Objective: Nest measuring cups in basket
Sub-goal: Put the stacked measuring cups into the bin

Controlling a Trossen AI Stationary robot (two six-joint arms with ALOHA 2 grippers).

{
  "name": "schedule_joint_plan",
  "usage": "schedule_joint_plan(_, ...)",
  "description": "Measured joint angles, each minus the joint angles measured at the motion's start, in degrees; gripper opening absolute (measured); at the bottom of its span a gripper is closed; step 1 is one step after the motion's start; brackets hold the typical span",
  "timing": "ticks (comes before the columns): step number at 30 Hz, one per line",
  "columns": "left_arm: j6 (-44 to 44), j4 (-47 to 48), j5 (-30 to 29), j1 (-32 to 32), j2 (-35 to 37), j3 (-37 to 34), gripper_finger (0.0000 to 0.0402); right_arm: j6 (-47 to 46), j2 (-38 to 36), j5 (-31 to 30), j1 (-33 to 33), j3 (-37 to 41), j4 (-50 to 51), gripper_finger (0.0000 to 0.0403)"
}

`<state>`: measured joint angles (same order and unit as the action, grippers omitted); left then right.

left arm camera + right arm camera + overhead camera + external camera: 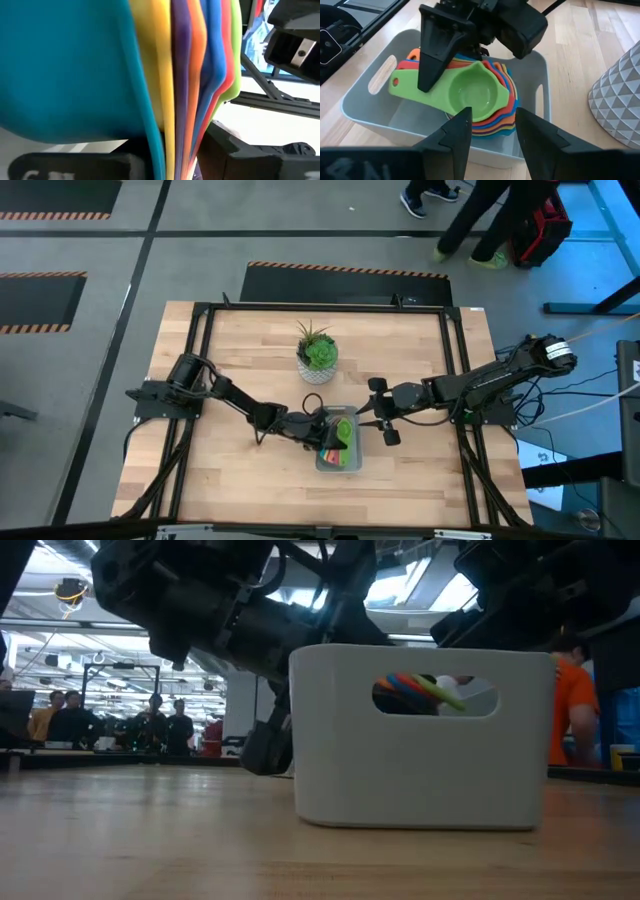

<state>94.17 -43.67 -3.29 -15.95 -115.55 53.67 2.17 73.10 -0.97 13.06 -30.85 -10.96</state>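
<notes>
Pale wooden bench (240,470), busy hall behind with people standing far off. Nested measuring cups (480,97) inside the basket (365,112), green one on top. Left gripper (452,55) down in the basket, jaws clenched on the stack's handles. Right gripper (492,132) poised just above the near rim, jaws parted, holding nothing. Likely hazards: stack lifted out or tipped on withdrawal; arms colliding over the basket. Potted plant (317,352) nearby, clear of both arms.

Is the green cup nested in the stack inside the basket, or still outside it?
Inside. The right wrist view shows the green cup on top of the coloured stack within the basket walls, bowl up.
</notes>
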Motion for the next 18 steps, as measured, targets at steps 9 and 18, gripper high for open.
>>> schedule_joint_plan(9, -0.09, 0.08, 1.03, 0.31, 0.00, 0.00, 0.0098, -0.04, 0.00, 0.02, 0.00, 0.00, 0.04, 0.0156)
schedule_joint_plan(18, 0.23, 0.04, 2.03, 0.46, 0.00, 0.00, 0.0145, -0.07, 0.00, 0.03, 0.00, 0.00, 0.04, 0.0156)
